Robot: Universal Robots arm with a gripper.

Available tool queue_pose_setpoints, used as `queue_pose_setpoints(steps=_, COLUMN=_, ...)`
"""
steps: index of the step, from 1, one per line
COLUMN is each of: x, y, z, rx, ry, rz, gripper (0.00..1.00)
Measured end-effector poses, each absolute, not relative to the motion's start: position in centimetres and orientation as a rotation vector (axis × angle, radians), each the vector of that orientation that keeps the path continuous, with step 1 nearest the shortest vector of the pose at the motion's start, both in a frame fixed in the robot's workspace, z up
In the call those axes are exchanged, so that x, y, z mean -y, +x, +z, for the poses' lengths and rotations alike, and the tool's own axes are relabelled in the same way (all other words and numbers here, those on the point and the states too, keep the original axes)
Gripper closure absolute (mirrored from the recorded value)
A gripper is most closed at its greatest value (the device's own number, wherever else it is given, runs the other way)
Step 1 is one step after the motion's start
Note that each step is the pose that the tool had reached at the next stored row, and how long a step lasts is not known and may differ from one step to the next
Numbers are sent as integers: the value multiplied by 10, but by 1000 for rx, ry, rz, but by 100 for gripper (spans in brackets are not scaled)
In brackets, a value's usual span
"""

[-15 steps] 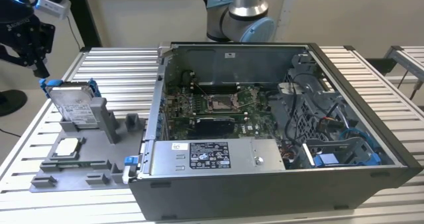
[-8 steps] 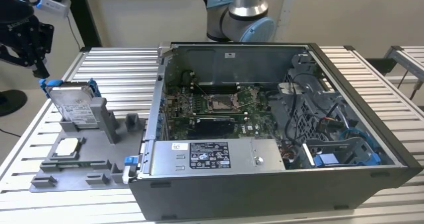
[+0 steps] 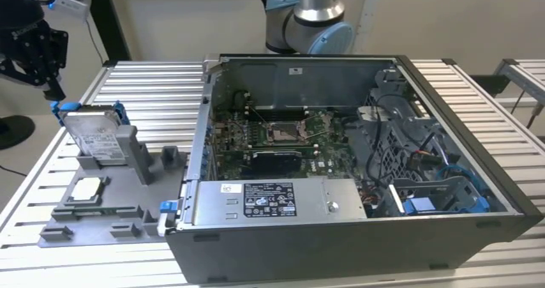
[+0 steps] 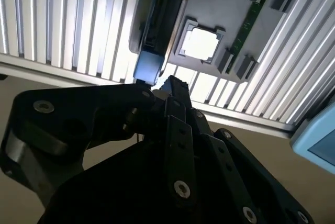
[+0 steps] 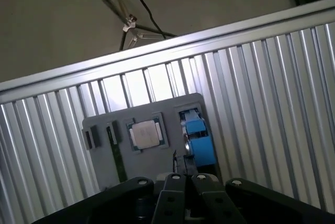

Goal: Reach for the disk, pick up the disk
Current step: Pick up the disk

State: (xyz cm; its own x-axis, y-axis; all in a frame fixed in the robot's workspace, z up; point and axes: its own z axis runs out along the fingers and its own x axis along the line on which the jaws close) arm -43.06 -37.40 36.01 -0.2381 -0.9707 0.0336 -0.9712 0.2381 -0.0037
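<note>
The disk point(image 3: 90, 136) is a silver-grey drive with a white label and a blue frame. It stands tilted on edge in the grey fixture point(image 3: 102, 205) on the exterior view's left. My black gripper point(image 3: 55, 95) hangs just above the disk's upper blue corner, fingers together with nothing between them. In the second wrist view the disk point(image 4: 161, 20) shows edge-on, and its blue corner lies right beside my fingertips point(image 4: 174, 85). In the first wrist view the blue frame point(image 5: 200, 136) lies just beyond my gripper point(image 5: 187, 178).
A small square chip point(image 3: 87, 189) sits in the fixture in front of the disk. The open computer case point(image 3: 341, 173) stands close on the exterior view's right. The slatted metal table point(image 3: 145, 83) ends near the fixture, with floor beyond.
</note>
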Motion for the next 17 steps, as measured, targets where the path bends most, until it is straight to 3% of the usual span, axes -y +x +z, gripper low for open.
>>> queue_pose_setpoints(steps=5, x=374, y=-430, z=359, rx=2448, ry=1967, rz=61, gripper=100)
queue_pose_setpoints(steps=17, x=373, y=-430, z=354, rx=2453, ry=1973, rz=49, gripper=100)
